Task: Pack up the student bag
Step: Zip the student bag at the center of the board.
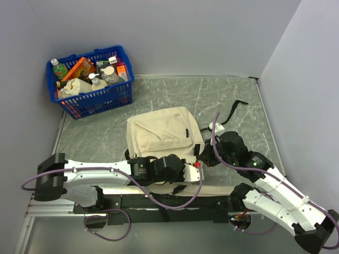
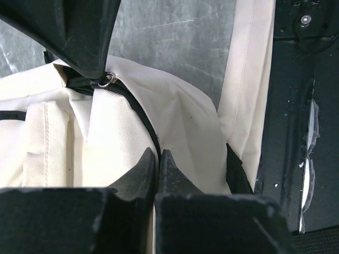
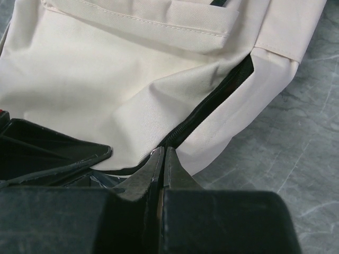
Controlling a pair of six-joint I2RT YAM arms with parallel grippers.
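Grey table (image 1: 228,100): left pincer (image 2: 158,160), right pincer (image 3: 162,156) clamped on student bag (image 1: 161,132) zip; basket (image 1: 98,100) labels unreadable.

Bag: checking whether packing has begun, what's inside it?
Through the part-open zip of the bag, only a dark interior shows. Any contents are hidden by the cream fabric.

Soft, even light — faint shadows, sharp top view, dark blurry wrist-view foregrounds
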